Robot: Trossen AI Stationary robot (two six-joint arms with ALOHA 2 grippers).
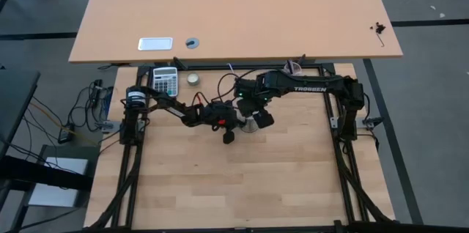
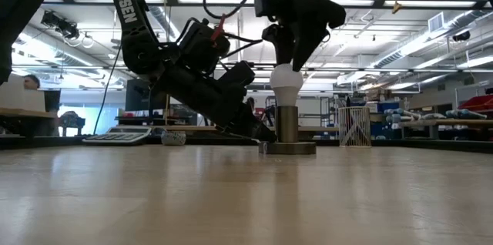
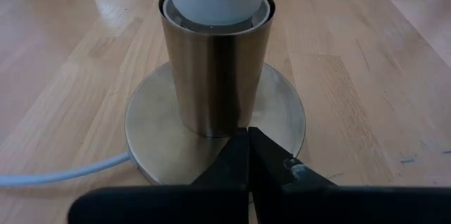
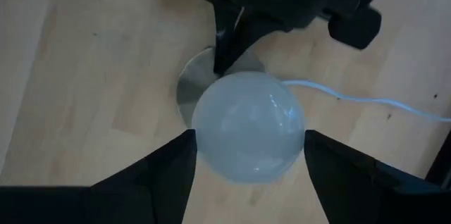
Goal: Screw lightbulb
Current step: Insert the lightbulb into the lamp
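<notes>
Light wooden tabletop (image 1: 242, 182) carrying two dark arms that meet near the middle of its far half. Metal socket base (image 3: 215, 122), a round disc with an upright cylinder, stands there, a white cord (image 4: 366, 101) leading away from it. The lightbulb (image 2: 286, 82) sits upright in the cylinder, globe upward. Right claw (image 4: 248, 155) hangs directly above the globe, fingers spread to either side of it, touching the glass. Left claw (image 3: 248, 155), fingers pressed together, rests its tips on the disc at the cylinder's foot. A calculator (image 1: 165, 80) and small round tin (image 1: 193, 79) lie near the far edge.
</notes>
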